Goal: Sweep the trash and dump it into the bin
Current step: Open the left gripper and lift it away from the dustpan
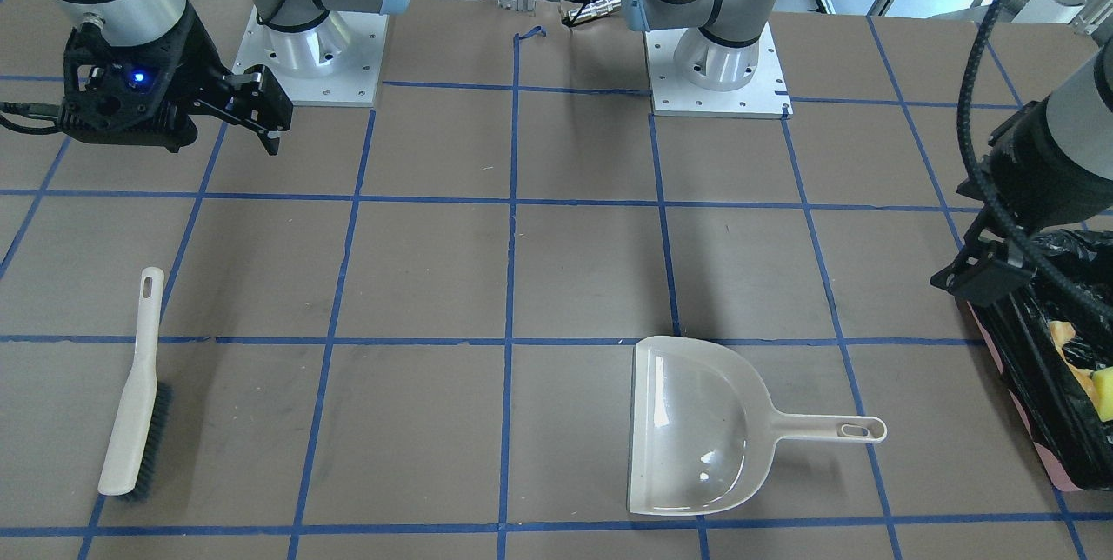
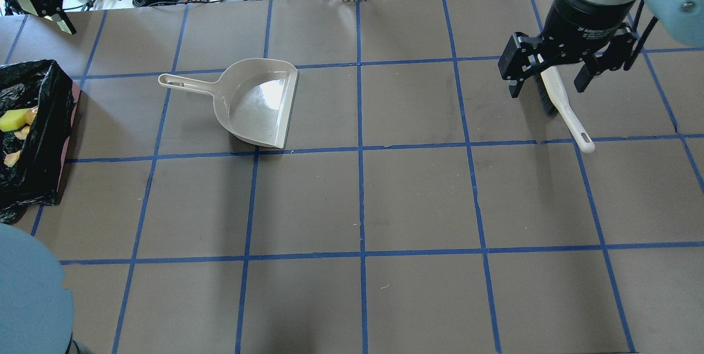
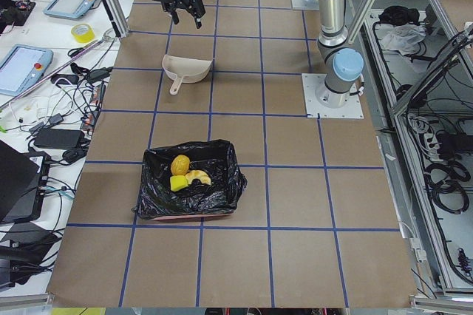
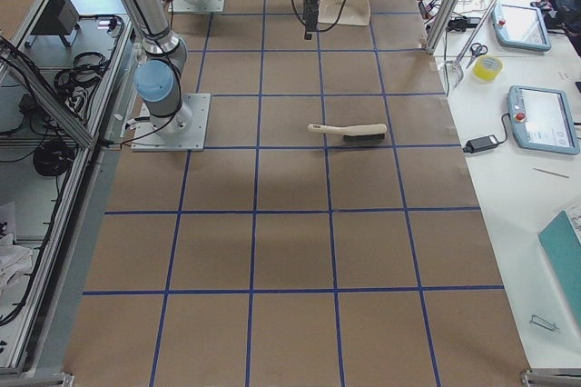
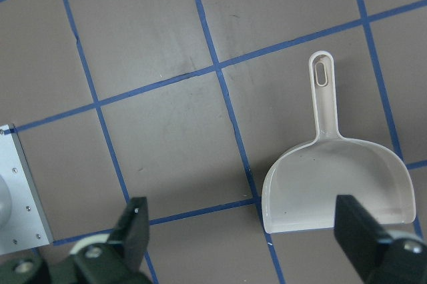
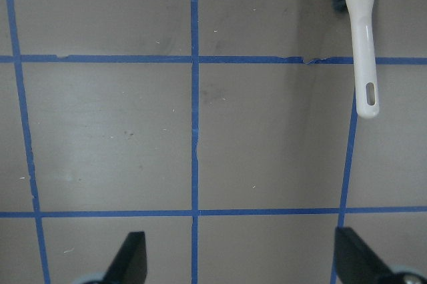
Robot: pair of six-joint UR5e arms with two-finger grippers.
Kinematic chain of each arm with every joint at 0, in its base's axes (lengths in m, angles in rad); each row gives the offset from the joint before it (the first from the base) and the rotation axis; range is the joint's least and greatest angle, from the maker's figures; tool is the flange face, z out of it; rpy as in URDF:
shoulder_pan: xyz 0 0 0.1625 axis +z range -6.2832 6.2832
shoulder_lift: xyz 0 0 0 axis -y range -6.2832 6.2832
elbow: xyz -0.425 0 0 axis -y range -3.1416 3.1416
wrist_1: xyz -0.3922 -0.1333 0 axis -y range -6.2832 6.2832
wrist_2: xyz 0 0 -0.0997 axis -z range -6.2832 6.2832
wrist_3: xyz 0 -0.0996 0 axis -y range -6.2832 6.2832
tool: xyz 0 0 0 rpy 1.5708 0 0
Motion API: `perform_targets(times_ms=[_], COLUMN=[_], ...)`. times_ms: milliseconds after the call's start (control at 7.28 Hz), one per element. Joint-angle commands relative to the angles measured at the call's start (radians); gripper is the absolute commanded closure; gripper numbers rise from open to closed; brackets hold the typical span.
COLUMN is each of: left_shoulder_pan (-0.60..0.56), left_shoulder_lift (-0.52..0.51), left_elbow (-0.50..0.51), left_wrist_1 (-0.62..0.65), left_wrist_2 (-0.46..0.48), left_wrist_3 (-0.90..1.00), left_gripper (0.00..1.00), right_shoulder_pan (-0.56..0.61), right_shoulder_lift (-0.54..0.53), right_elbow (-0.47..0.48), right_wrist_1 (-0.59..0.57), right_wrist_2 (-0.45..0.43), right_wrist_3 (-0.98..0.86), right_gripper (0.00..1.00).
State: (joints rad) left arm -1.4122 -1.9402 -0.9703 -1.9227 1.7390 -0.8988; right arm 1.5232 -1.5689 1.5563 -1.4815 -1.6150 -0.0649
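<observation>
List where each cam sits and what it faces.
Overhead: behind robot, looking down; right pincer overlapping brush, left pincer far-left.
Front-facing: opposite side, facing both bases.
Exterior left: left end; bin nearest.
Exterior right: right end; brush mid-table.
Left wrist: straight down on dustpan; own fingers at bottom.
Right wrist: down on brush handle.
Shared: dustpan in overhead and front-facing.

The bin (image 3: 223, 182) sits at the tabletop's (image 2: 418, 194) end on the robot's left, holding the croissant (image 3: 198, 177), potato-like lump (image 3: 179, 163) and sponge piece (image 3: 178, 183). The dustpan (image 2: 258, 104) lies nearer the middle, and the brush (image 1: 135, 395) well apart on the right.
</observation>
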Motion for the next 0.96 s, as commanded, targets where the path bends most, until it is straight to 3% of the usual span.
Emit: perform_targets(times_ms=[0, 275, 412, 824], left_shoulder_pan=[0.002, -0.028, -0.059, -0.149], left_shoulder_lift=[-0.011, -0.032, 0.012, 0.110], left_elbow=[-0.001, -0.043, -0.114, -0.311], left_wrist_1=[0.081, 0.165, 0.247, 0.295], left_wrist_2=[-0.081, -0.148, -0.183, -0.177], left_wrist_3=[0.310, 0.406, 0.409, 0.411], left_gripper=[0.00, 0.00, 0.00, 0.05], right_shoulder_pan=[-0.002, 0.000, 0.000, 0.000], right_shoulder_lift=[-0.002, -0.002, -0.003, -0.002], right_elbow=[0.001, 0.001, 0.001, 0.001], right_wrist_1=[0.000, 0.001, 0.000, -0.003], right_wrist_2=[0.000, -0.002, 0.001, 0.006], right_wrist_3=[-0.003, -0.003, -0.003, -0.007], right_gripper=[0.00, 0.00, 0.00, 0.00])
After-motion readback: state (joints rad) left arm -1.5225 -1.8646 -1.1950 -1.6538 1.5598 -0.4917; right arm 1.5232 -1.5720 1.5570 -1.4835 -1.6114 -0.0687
